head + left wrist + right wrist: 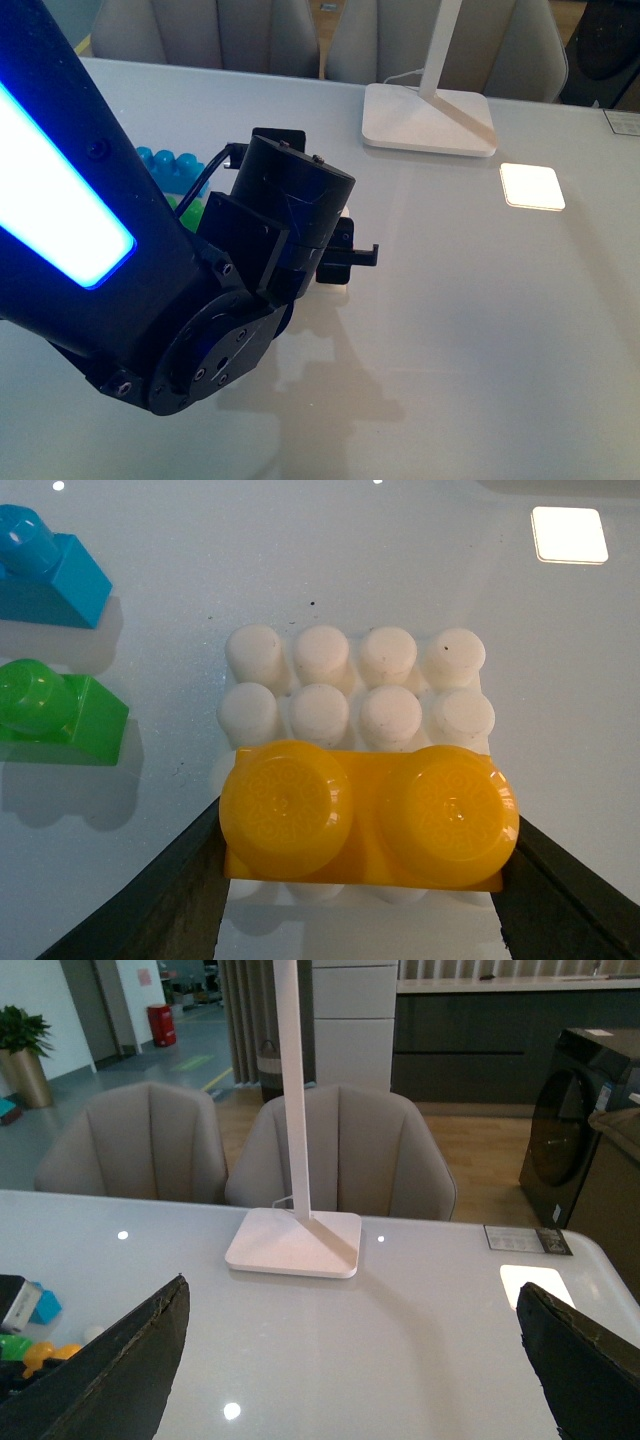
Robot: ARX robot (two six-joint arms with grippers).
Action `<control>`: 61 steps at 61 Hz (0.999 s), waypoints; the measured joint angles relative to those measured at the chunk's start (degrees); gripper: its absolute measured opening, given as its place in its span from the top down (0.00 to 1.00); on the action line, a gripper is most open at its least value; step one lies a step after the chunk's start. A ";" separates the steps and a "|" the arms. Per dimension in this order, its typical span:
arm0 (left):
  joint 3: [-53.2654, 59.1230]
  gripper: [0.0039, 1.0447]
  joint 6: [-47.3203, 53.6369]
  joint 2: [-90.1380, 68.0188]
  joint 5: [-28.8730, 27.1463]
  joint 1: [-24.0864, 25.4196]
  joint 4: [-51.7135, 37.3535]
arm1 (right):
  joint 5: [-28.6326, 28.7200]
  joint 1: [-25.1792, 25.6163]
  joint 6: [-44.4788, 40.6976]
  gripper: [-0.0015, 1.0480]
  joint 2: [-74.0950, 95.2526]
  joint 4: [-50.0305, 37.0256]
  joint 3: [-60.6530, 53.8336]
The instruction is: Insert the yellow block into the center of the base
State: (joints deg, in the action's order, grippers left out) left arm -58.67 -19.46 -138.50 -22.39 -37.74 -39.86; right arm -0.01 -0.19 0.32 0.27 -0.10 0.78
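Over the near rows of the base (355, 680), the yellow block (368, 815) sits pinched at its two ends by the left pincer (367, 825), its long side running parallel to the stud rows. Two far rows of white studs show clear beyond it, and a sliver of more studs peeps out beneath its near edge, so it looks placed at or near the middle, perhaps a touch to the near side. Picking up and carrying are done, by the look of it; what remains is the press home and the release. Whether the block is already seated on the studs or hovering just above them I cannot tell from the wrist view, and from the front the left arm hides the base almost entirely. A blue brick (50, 570) and a green brick (55, 715) lie apart on the counter (400, 560), beside the base, untouched. The right pincer (350, 1290) is spread wide and empty, well away, facing the lamp foot (293, 1243).
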 joint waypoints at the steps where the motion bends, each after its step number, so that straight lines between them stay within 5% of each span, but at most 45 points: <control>1: -0.28 0.39 0.00 -0.17 -0.02 0.00 0.13 | 0.00 0.00 0.00 0.09 0.00 0.02 0.00; 61: -6.25 0.39 1.18 -5.31 0.09 0.68 1.95 | 0.00 0.00 0.00 0.09 0.00 0.00 0.00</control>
State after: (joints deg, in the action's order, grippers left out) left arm -64.93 -18.28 -143.81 -22.30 -37.06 -37.91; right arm -0.01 -0.19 0.32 0.27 -0.10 0.78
